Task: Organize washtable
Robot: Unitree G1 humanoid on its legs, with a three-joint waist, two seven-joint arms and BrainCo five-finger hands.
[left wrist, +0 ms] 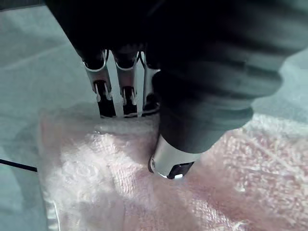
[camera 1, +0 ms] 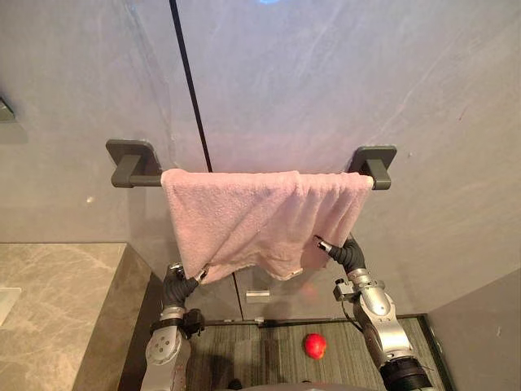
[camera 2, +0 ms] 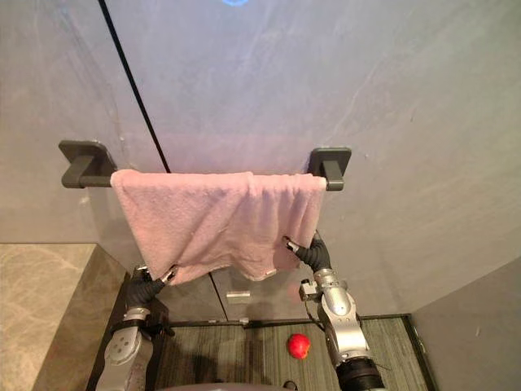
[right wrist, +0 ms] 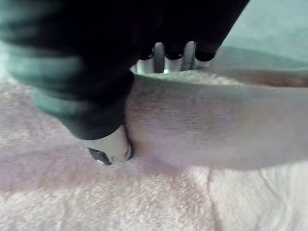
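Left eye view: what's round the towel?

It hangs over a dark rail on the grey wall. There's a counter at lower left and a red ball on the floor below. The cloth hides the fingertips behind it.

And the hands?

Both are raised to its lower hem. The left hand pinches the left corner, thumb in front, fingers behind. The right hand nips the right edge likewise.

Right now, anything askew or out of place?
The pink terry towel hangs crooked on the dark grey wall bar, bunched with an uneven hem; left hand and right hand pinch its lower edge. A red round object lies on the floor.
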